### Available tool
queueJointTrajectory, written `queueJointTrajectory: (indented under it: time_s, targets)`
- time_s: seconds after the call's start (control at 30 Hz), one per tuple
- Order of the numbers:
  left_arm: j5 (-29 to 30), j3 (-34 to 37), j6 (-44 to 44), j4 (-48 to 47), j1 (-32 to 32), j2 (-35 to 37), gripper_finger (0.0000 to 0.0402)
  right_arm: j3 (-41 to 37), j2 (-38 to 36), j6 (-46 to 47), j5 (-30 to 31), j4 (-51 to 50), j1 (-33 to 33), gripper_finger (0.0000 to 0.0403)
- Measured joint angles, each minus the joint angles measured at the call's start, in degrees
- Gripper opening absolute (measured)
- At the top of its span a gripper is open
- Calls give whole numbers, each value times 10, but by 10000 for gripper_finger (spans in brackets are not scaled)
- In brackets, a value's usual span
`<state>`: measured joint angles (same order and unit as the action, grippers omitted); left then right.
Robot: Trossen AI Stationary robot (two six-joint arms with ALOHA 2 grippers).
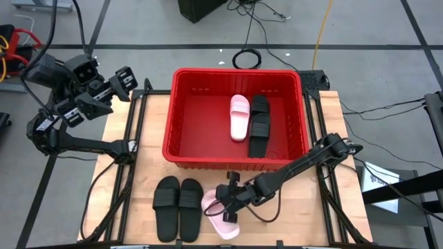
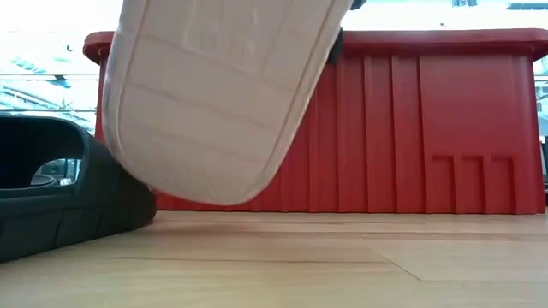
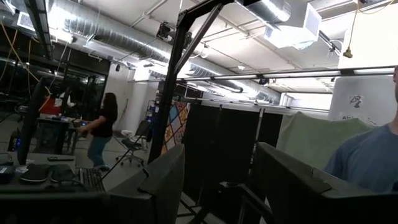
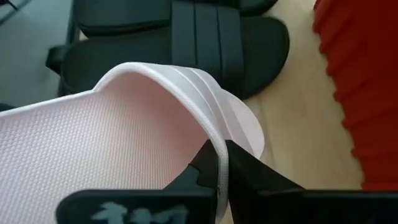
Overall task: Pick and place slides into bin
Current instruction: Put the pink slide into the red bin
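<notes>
Right end effector (image 1: pixel 223 205) clamped on pink slide's (image 1: pixel 220 216) strap — left end effector (image 1: pixel 123 81) apart.

I am seeing even overhead light on the table (image 1: pixel 131 173), glare washing out the low view's background, and the close pink slide (image 2: pixel 214 94) blurring there.
</notes>
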<state>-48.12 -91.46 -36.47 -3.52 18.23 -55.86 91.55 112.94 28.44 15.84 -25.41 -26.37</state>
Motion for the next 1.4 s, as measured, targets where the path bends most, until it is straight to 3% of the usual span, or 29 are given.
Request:
queueJointTrajectory:
  time_s: [0.27,0.97,1.27,1.4]
  targets:
    - [-1,0,0,-2,0,0,202,0,-44,-1,1,42,9,2]
    - [-19,0,-60,7,0,9,202,2,-79,-46,8,385,81,3]
    - [-25,0,-61,8,0,24,202,2,-79,-118,90,486,121,3]
    - [-26,0,-61,9,0,25,202,2,-79,-144,99,514,142,4]
